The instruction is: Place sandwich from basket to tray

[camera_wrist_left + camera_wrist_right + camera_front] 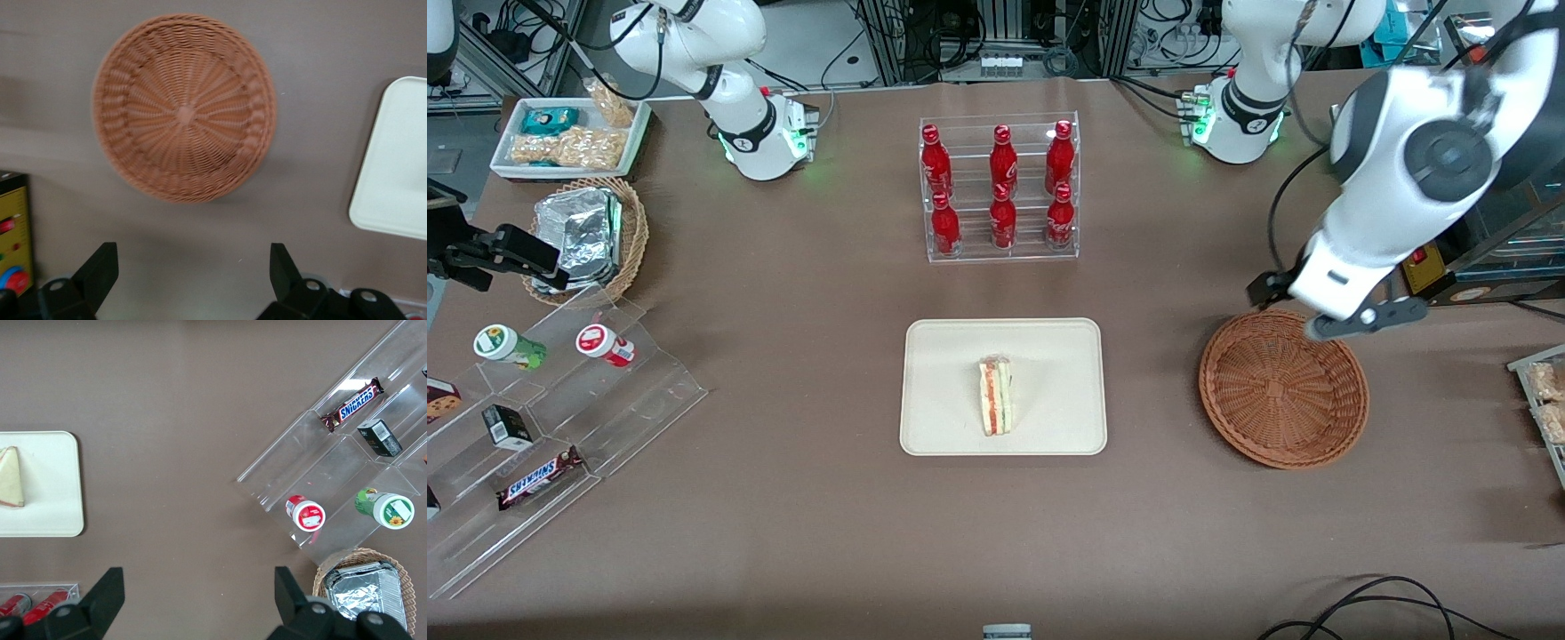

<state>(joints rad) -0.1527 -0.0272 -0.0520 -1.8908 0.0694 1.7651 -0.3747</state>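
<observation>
Since the sandwich (996, 396) lies on its side near the middle of the tray (943, 427) in the front view, the placing looks done, and the step in hand appears to be the arm's retreat. That view also shows the basket (1282, 388) empty, well apart from the tray toward the working arm's end of the table, with the gripper (1365, 320) raised above the basket's rim on the side farther from the camera; a rack of red bottles (1000, 187) stands farther from the camera than the tray. From the left wrist view, the fingers (99, 272) are spread wide with nothing between them, the bare woven floor of the basket (185, 107) shows, and a corner of the tray (393, 167) sits apart from it. From the right wrist view, the sandwich (11, 479) rests on the tray (57, 493). My judgement is that nothing more needs grasping; the next move only calls for lifting clear without brushing the basket.
</observation>
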